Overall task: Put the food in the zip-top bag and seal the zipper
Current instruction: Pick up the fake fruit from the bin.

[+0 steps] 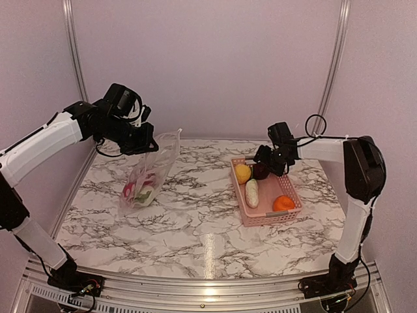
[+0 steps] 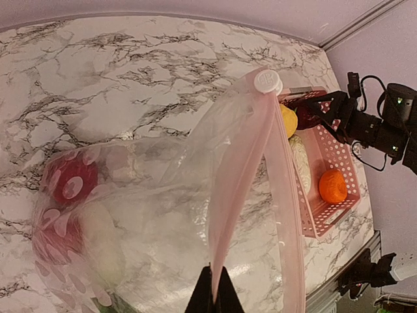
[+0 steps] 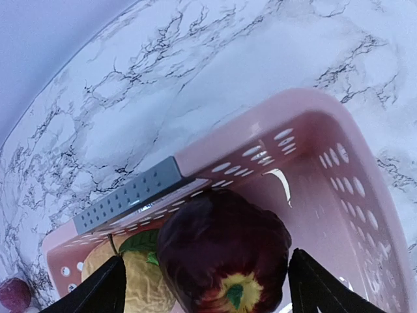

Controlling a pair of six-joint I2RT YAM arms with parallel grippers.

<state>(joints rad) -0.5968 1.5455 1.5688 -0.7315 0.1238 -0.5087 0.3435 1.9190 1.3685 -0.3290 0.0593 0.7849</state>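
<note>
The clear zip-top bag (image 1: 148,179) hangs from my left gripper (image 1: 142,145), its bottom resting on the table. In the left wrist view that gripper (image 2: 214,293) is shut on the bag's pinkish zipper strip (image 2: 238,176), with the white slider (image 2: 267,80) at the far end. A red fruit (image 2: 68,186) and pale pieces lie inside the bag. My right gripper (image 1: 266,168) is down in the pink basket (image 1: 267,220), open, with its fingers on either side of the dark maroon fruit (image 3: 225,251). A yellow fruit (image 1: 242,173), a white oblong (image 1: 251,192) and an orange fruit (image 1: 283,203) lie in the basket.
The basket stands at the right of the marble table, the bag at the left. Metal frame posts and walls close in the back and sides. A grey perforated strip (image 3: 127,194) lies along the basket's far rim.
</note>
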